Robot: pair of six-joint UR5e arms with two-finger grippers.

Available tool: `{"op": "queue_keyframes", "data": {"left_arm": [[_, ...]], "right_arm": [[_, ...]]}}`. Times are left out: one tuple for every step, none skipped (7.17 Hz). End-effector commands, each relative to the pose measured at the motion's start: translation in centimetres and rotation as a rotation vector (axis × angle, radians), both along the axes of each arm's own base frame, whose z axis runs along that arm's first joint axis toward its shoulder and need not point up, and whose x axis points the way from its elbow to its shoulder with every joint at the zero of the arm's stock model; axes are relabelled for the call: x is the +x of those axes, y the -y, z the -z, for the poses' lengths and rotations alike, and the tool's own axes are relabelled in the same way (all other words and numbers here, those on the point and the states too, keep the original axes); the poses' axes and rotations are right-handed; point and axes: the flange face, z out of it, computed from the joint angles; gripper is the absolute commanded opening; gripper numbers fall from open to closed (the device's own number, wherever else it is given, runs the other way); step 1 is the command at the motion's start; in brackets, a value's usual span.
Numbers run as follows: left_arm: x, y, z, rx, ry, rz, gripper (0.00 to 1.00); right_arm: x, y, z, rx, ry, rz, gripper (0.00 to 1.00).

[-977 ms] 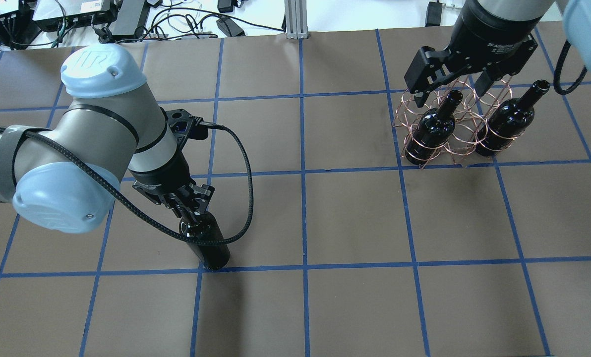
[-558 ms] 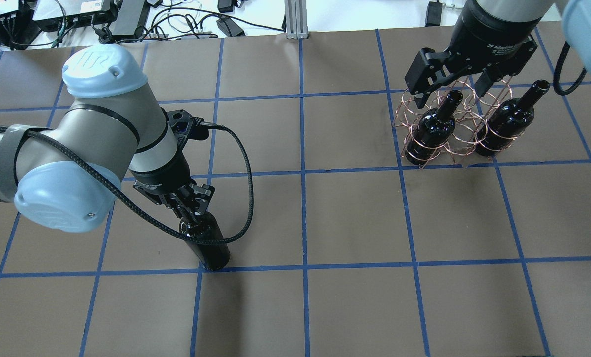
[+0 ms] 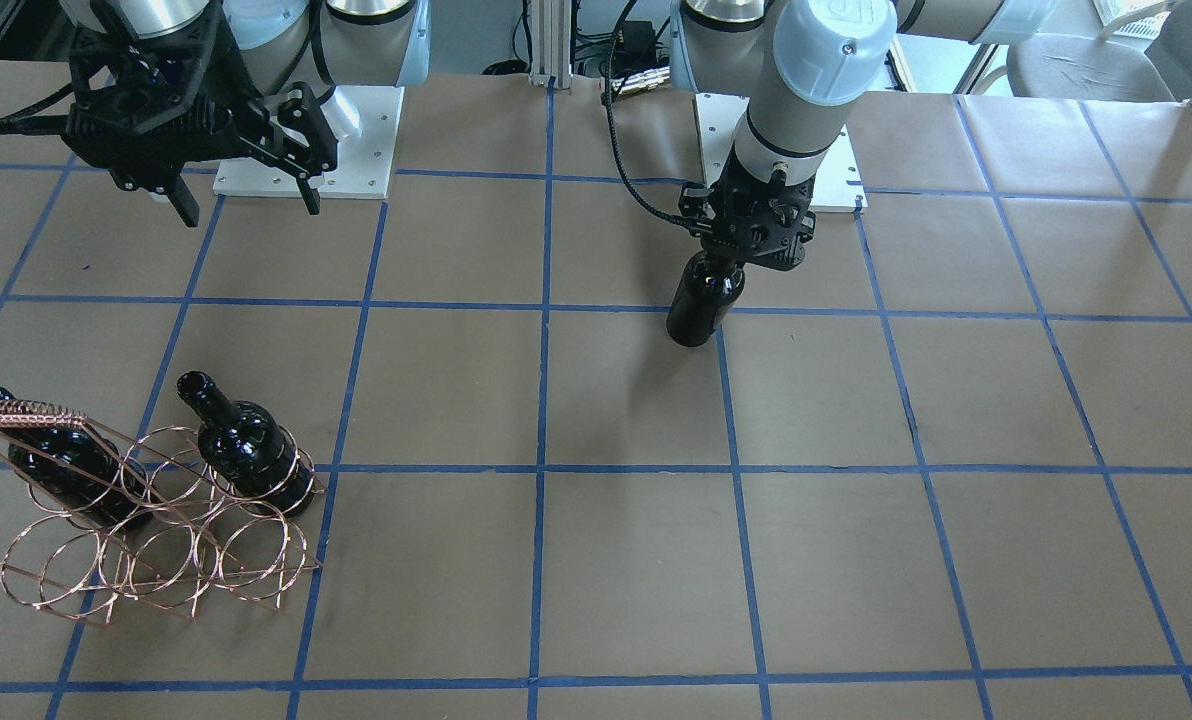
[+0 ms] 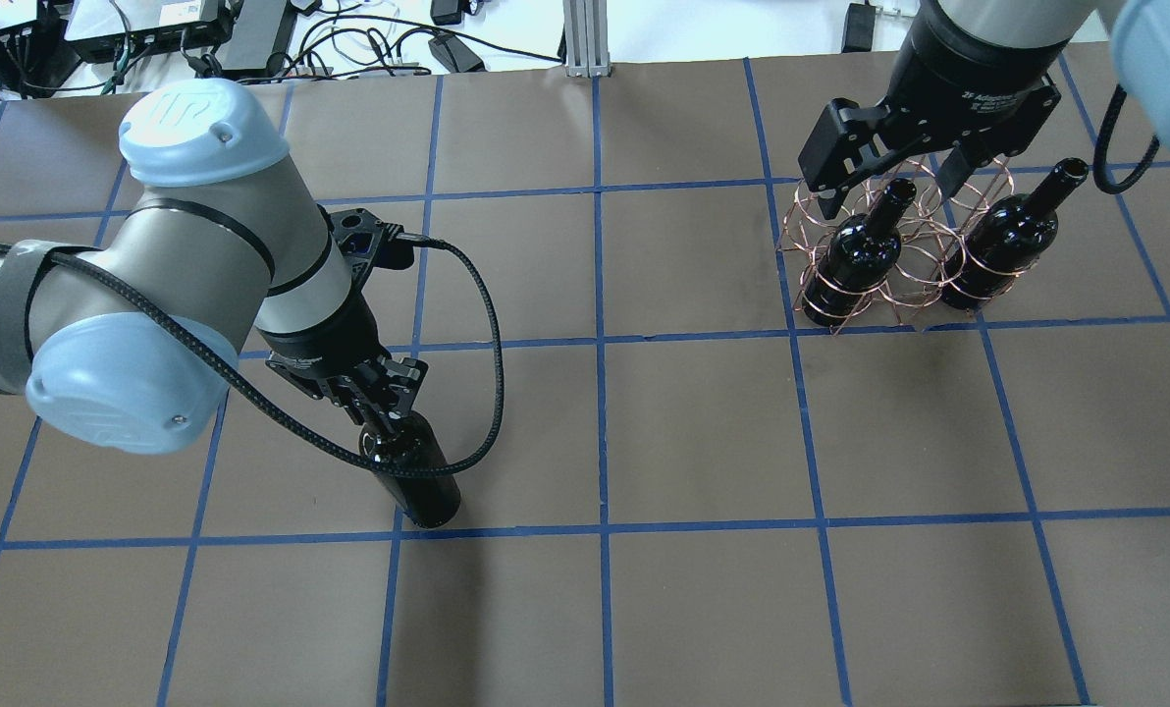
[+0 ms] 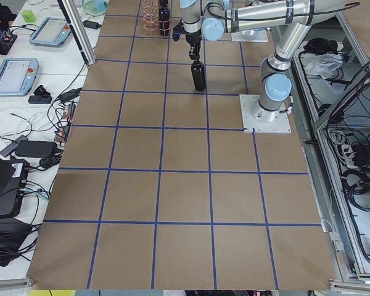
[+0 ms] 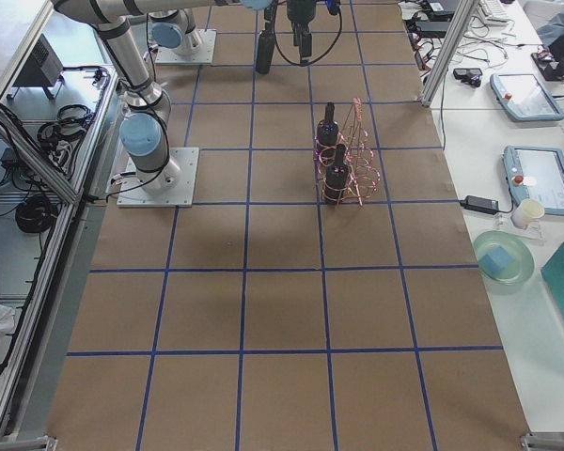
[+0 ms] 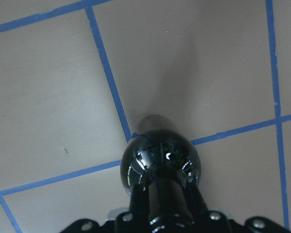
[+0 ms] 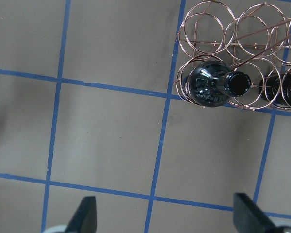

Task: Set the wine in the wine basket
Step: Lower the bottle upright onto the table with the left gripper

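The left claw [image 4: 386, 420] is clamped on the neck of the wine [image 4: 418, 473], which stands upright at a blue-tape crossing of the counter [image 4: 703, 432], well apart from the wine basket [image 3: 161, 540]. The right claw [image 3: 249, 210] hangs above that basket with fingers apart; the basket holds 2 other bottles [image 4: 858, 257] [image 4: 1002, 244].

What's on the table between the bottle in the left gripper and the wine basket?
Nothing. In the overhead view, only bare brown table crossed by blue tape lines lies between the wine and the wine basket.
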Motion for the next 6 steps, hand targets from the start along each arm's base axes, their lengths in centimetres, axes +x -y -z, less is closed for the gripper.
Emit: {"op": "queue_keyframes", "data": {"left_arm": [[0.1,0.0,0.0,0.000,0.008,-0.001,0.39],[0.1,0.0,0.1,0.004,0.011,0.000,0.40],[0.1,0.0,0.1,0.006,0.010,0.000,0.41],[0.1,0.0,0.1,0.006,0.009,-0.002,0.50],[0.1,0.1,-0.2,-0.002,0.008,-0.004,0.69],[0.1,1.0,-2.8,-0.057,0.016,0.001,1.00]], "right_arm": [[0.1,0.0,0.0,-0.001,0.002,-0.002,1.00],[0.0,0.0,0.1,0.000,-0.001,-0.002,1.00],[0.0,0.0,0.0,-0.001,-0.004,-0.002,1.00],[0.0,0.1,0.1,0.000,-0.005,-0.002,1.00],[0.0,0.0,0.0,-0.001,-0.005,-0.002,1.00],[0.1,0.0,0.1,0.002,0.002,-0.001,1.00]]}}
